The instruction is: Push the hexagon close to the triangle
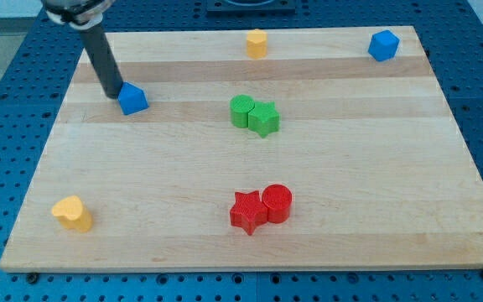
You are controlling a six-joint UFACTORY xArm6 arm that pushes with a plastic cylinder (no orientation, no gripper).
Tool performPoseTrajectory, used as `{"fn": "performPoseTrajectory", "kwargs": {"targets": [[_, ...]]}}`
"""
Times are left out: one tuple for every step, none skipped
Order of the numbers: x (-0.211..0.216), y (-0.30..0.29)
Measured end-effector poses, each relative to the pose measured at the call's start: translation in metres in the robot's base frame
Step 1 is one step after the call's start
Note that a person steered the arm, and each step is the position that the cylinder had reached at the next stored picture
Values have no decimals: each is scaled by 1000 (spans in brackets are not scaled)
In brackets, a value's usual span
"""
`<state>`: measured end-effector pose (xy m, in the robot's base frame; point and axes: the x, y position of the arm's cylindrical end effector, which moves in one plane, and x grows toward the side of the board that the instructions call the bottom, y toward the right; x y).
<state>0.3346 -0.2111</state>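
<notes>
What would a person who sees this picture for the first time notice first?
Probably the dark rod at the view's top left, with my tip right beside a blue block. Next come two touching pairs on the wooden board: two green blocks in the middle, and a red star against a red cylinder below them.

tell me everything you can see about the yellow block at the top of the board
The yellow hexagon block is a small, matte, plastic-looking prism with a flat faceted top, standing upright on the wooden board near its top edge, about midway across. Nothing touches it: the green blocks sit well below it, the blue triangle block and my tip lie far toward the view's left.
</notes>
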Motion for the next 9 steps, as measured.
{"fn": "performPoseTrajectory", "kwargs": {"targets": [[-4, 32], [-13, 82], [-35, 135], [-53, 195], [-69, 243], [-100, 255], [-111, 225], [-111, 188], [-111, 156]]}}
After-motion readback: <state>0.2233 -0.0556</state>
